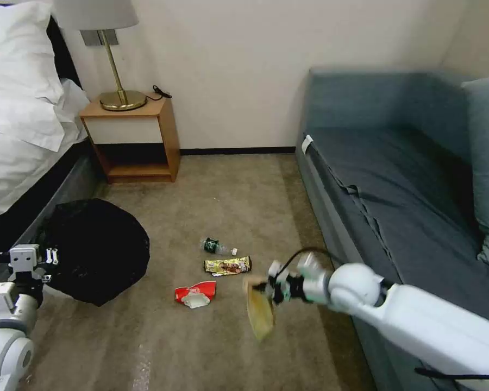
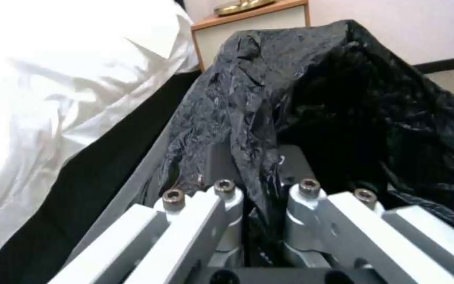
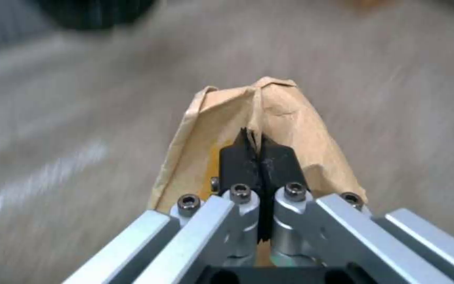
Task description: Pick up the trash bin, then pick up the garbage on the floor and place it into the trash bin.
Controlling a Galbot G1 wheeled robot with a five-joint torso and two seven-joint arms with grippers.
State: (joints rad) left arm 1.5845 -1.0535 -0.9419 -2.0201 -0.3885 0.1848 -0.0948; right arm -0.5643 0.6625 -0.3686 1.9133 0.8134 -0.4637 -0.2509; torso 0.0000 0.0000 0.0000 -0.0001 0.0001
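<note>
Head view, surroundings: a wooden nightstand [image 1: 133, 138] with a brass lamp [image 1: 114, 65] stands at upper left beside a bed [image 1: 22, 114] with white sheets; a blue-grey sofa [image 1: 407, 179] fills the right side; beige carpet [image 1: 228, 184] lies between.
Bin: the trash bin [image 1: 95, 250] sits at lower left, close to the bed, covered by its crinkly, glossy black bag.
Left claw: the left gripper [image 2: 261, 185] is closed on a fold of the black bag at the bin's rim.
Right claw: the right gripper [image 3: 258, 157] is pinched tight on the paper bag [image 1: 259, 312], a limp, matte brownish-yellow flap hanging at lower centre, clear of the carpet.
Litter on floor: a small clear bottle [image 1: 218, 247], a shiny gold wrapper [image 1: 227, 265] just below it, and a crumpled red-and-white wrapper [image 1: 195, 294] lie between bin and paper bag.
</note>
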